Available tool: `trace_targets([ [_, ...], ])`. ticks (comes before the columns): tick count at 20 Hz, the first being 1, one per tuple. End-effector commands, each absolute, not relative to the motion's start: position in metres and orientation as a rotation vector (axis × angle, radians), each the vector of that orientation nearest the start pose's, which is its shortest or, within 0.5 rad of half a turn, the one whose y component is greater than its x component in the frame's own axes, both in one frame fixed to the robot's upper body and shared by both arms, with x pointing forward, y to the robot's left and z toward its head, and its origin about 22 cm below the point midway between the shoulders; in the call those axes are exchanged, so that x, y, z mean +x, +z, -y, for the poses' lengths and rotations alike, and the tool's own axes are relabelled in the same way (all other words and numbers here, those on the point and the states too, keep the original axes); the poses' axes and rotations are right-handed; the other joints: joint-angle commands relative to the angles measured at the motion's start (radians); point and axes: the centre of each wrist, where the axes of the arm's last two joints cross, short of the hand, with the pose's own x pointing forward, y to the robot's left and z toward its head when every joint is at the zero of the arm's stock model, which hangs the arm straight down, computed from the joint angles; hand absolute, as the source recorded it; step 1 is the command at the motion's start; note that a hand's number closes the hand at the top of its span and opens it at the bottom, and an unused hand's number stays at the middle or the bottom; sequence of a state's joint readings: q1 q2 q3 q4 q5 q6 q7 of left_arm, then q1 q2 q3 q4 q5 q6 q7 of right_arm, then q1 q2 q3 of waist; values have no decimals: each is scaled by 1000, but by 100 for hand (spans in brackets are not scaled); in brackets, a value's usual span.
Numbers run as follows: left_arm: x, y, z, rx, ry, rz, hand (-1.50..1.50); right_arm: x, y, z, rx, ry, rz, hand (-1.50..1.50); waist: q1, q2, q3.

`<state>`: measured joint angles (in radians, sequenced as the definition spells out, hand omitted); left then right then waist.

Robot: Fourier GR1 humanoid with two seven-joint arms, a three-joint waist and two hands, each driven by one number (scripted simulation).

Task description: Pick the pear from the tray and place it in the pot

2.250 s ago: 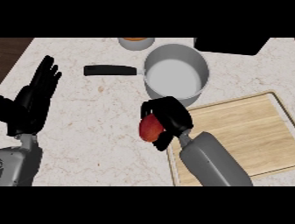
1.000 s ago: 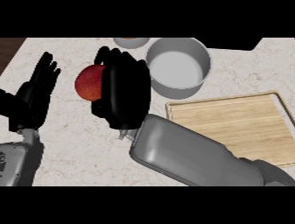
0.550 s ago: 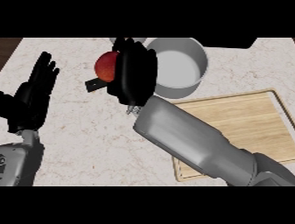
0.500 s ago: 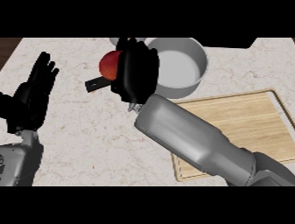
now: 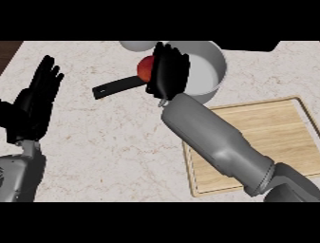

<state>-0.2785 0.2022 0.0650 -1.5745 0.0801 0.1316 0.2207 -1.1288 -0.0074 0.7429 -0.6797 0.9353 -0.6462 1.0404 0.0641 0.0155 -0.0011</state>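
Observation:
My right hand [image 5: 168, 73] is curled round a red pear [image 5: 146, 68], held up at the left rim of the grey pot [image 5: 210, 66]. Only the pear's left side shows past the black fingers. The pot stands at the back of the counter, its black handle [image 5: 115, 87] pointing left. The wooden tray [image 5: 288, 137] lies at the right with nothing on the part I see; my right forearm crosses its left edge. My left hand [image 5: 31, 104] rests open at the left, fingers up.
A pale round object [image 5: 136, 45] shows behind the pot at the top edge. A dark block [image 5: 250, 45] sits at the back right. The marble counter [image 5: 106, 142] ends in dark wood floor at the left.
My right hand has carried the pear from over the counter's middle to the left and back, up to the pot's left rim. The left hand has stayed still.

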Motion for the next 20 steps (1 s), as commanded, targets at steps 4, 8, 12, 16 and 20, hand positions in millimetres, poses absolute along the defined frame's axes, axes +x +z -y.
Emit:
trace_targets([
  [4, 291, 80, -260, 125, 24, 1636, 0, 385, 57, 24, -1142, 425, 1349, -150, 10, 3, 1],
  [8, 306, 98, -254, 113, -15, 1648, 0, 390, 67, 25, -974, 407, 1395, -150, 35, 19, 3],
  [12, 306, 95, -243, 127, -7, 1662, 0, 386, 81, 20, -830, 283, 1543, -150, 28, 19, 4],
  [16, 308, 95, -252, 156, 18, 1646, 0, 375, 80, 23, -723, 93, 1674, -150, 11, 11, 5],
  [20, 305, 92, -260, 145, 25, 1638, 0, 376, 79, 36, -642, -17, 1693, -150, -7, 6, 3],
])
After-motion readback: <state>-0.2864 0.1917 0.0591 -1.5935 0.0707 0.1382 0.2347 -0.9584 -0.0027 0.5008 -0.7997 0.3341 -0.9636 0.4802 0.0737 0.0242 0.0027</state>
